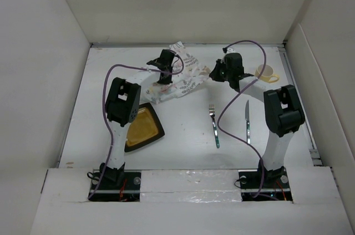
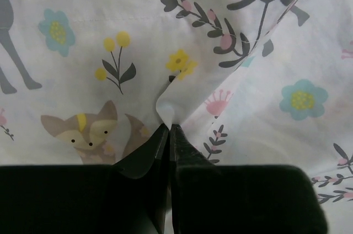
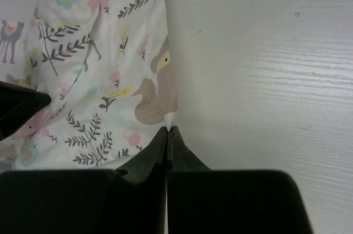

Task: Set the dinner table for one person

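The dinner table [image 1: 183,135] is a plain white tabletop with white walls. A white cloth placemat [image 1: 183,77] printed with deer, foxes and plants lies crumpled at the far middle. My left gripper [image 1: 165,75] is shut on a pinched fold of the placemat [image 2: 165,101]. My right gripper [image 1: 213,72] is shut on the placemat's right edge [image 3: 160,79], over the bare tabletop [image 3: 265,68]. A yellow square plate [image 1: 143,129] lies at the near left, a fork [image 1: 214,125] and a knife [image 1: 247,121] at the near right, and a yellow cup [image 1: 266,72] at the far right.
The left arm [image 1: 122,102] overhangs the plate's far corner. The right arm [image 1: 283,113] stands right of the knife. Purple cables [image 1: 222,118] loop over the table near the fork. The cup stands close behind the right arm's wrist.
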Robot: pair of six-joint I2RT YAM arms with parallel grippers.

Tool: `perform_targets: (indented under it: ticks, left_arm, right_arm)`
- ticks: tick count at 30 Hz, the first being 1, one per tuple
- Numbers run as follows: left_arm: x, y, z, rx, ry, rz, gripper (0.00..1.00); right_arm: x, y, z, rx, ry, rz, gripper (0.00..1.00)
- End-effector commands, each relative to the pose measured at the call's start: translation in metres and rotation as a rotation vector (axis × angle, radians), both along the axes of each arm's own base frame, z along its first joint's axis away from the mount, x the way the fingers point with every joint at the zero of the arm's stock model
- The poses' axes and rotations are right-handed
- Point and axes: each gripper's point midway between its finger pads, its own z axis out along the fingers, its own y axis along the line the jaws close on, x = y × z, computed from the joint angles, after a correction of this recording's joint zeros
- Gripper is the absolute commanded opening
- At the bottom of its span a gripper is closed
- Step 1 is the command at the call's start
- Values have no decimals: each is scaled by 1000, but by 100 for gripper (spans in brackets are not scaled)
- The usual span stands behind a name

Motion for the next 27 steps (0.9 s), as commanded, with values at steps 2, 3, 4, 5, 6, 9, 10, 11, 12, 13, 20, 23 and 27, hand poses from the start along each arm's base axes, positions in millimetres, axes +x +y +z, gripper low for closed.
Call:
perform_targets:
  ticks: [2,3,4,5,6,9,10,11,12,13,20,23,27]
  left_arm:
    - [19,17,68,-103,-136,93,0]
    - [26,20,83,-144,-178,104,0]
    - [28,26,97,-173,-207,131,0]
    - [34,42,119,-197,-253,167,0]
    - [38,50,132,-219,-283,186,0]
    - [49,86,172,-264,-358,262,0]
    - [51,96,180,-272,-374,280,0]
    - [54,106,194,-292,-400,304,0]
    - [57,124,198,-300,-407,333,0]
    - [58,132,201,-309,-413,348,0]
    - [98,160,221,-281,-449,385,0]
    - [113,145,191,-257,-370,344,4]
    - [112,98,150,-228,-294,247,59]
  right_arm:
    - [4,-9,41,27,-102,-24,0]
    - [4,-11,46,27,-113,-33,0]
    - [5,-17,48,27,-117,-53,0]
    - [6,-23,52,26,-124,-64,0]
    - [1,-25,59,28,-136,-70,0]
    - [-1,-39,71,39,-170,-103,0]
    - [-3,-39,82,45,-189,-104,0]
    - [-4,-44,84,42,-188,-112,0]
    - [-6,-46,84,34,-180,-118,0]
    - [-8,-52,90,34,-191,-130,0]
    - [-15,-65,98,28,-198,-183,0]
    - [-24,-70,83,8,-162,-194,0]
    - [-30,-75,67,-5,-133,-215,0]
